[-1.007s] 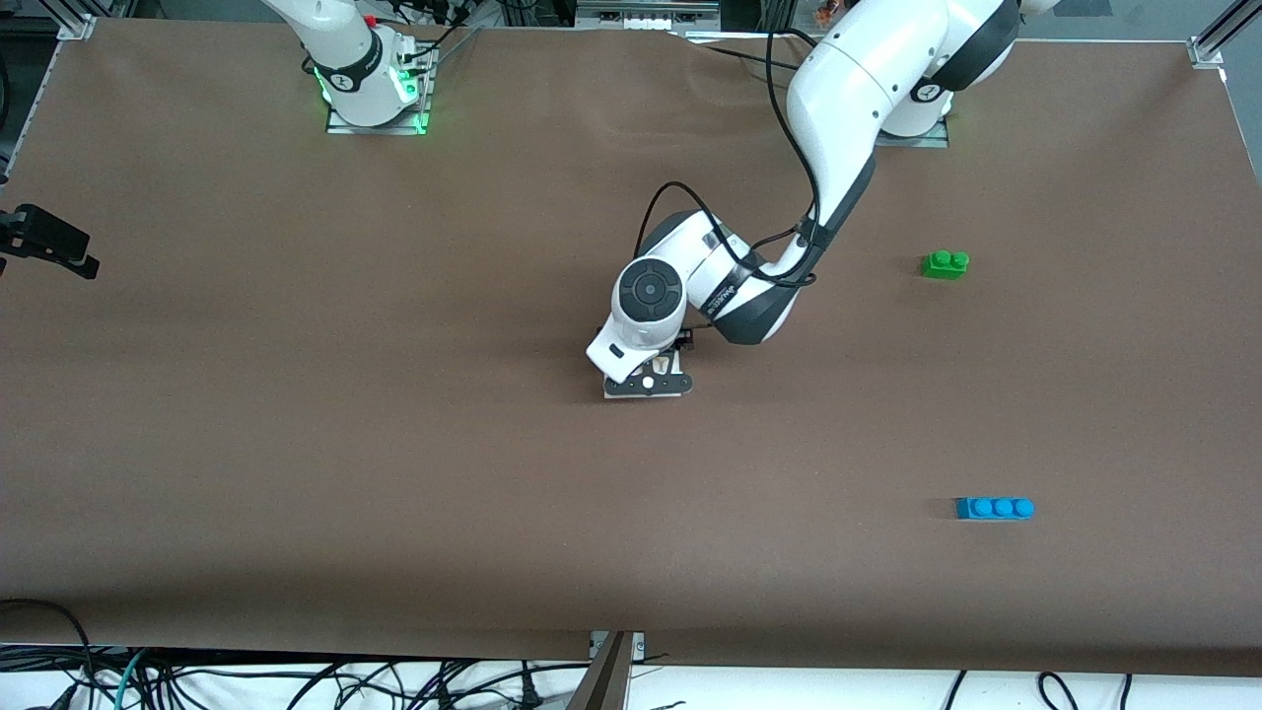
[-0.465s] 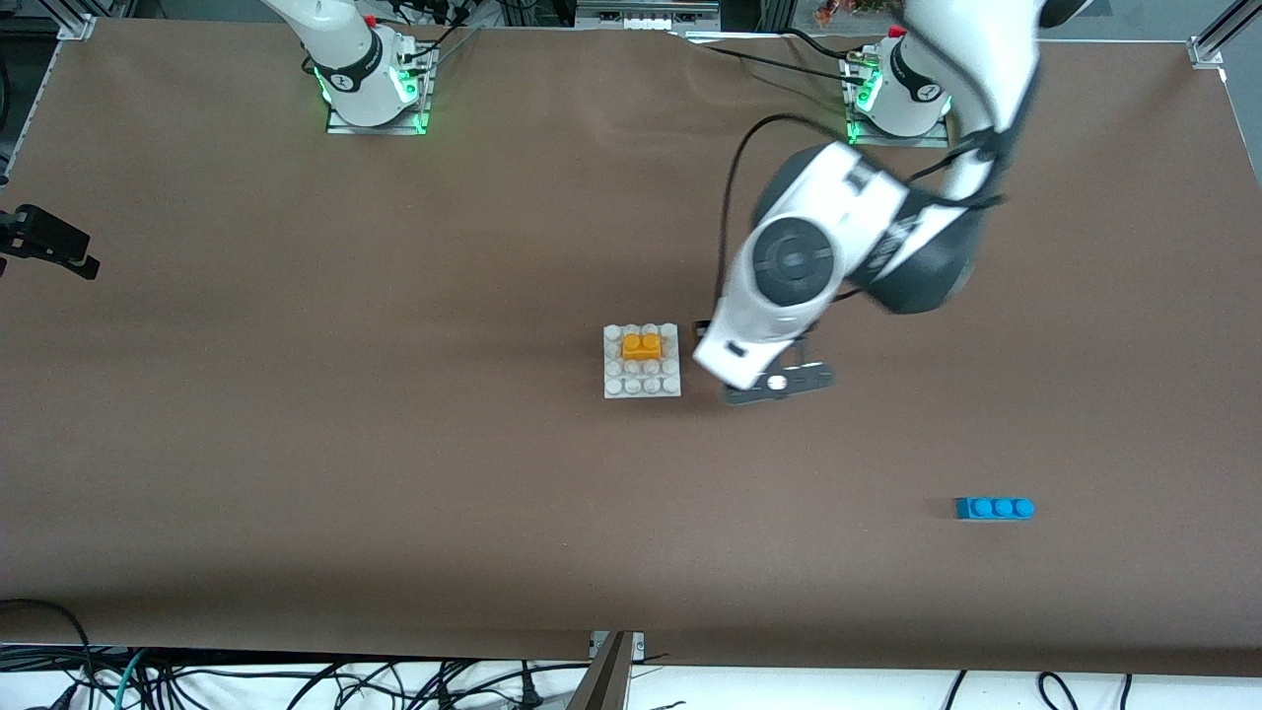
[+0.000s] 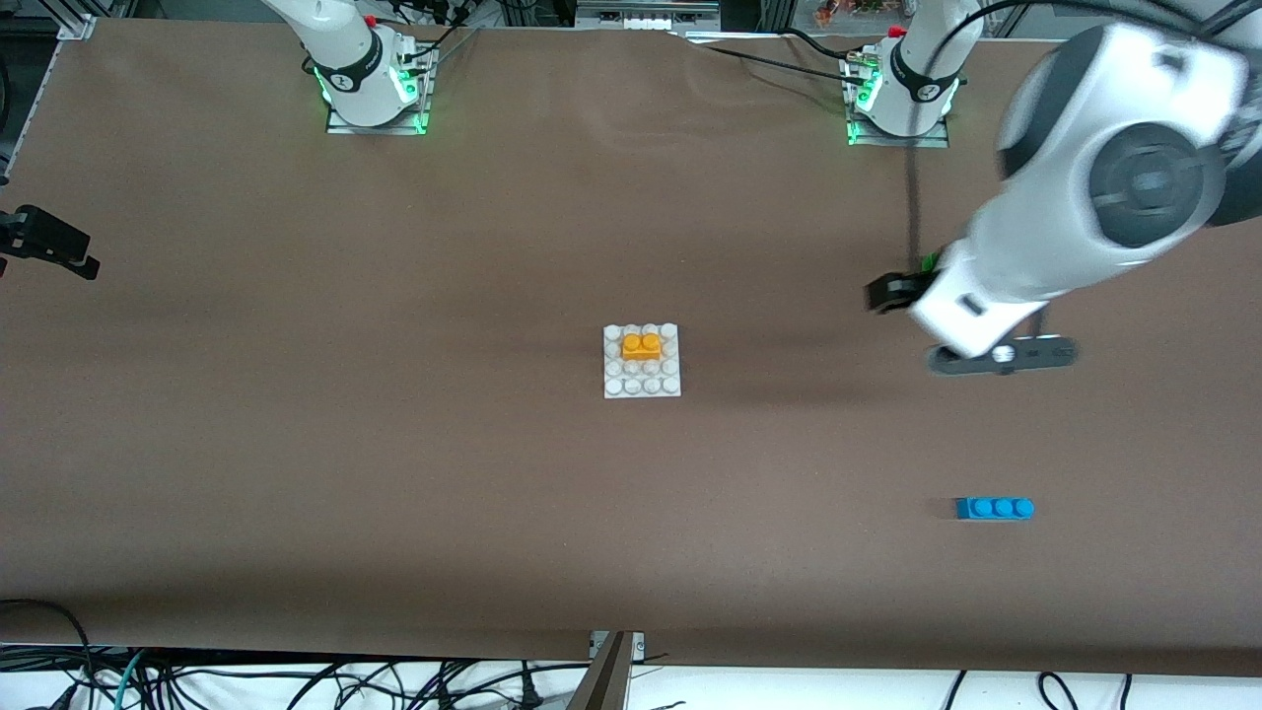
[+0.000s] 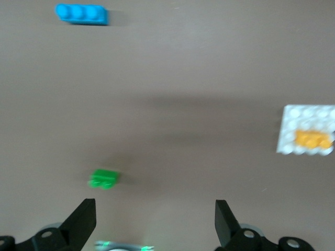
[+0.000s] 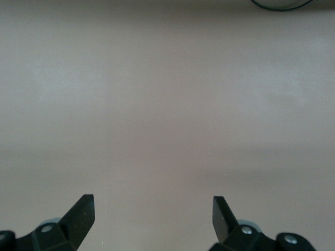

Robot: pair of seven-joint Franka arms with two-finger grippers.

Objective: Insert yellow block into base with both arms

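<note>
The yellow block (image 3: 642, 345) sits pressed on the white studded base (image 3: 641, 387) at the middle of the table, in the base's row second farthest from the front camera. The left wrist view shows the block (image 4: 312, 139) on the base (image 4: 306, 114) off to one side. My left gripper (image 4: 154, 206) is open and empty, up in the air over the table near the green brick, well away from the base toward the left arm's end. My right gripper (image 5: 153, 204) is open over bare table, and it shows at the far left edge of the front view.
A green two-stud brick (image 4: 104, 179) lies under the left arm, almost hidden in the front view. A blue three-stud brick (image 3: 994, 508) lies nearer the front camera at the left arm's end. My black right gripper hangs at the table edge at the right arm's end.
The left arm has lifted off the base and swung toward its own end of the table. That uncovered the yellow block on the base and now covers the green brick.
</note>
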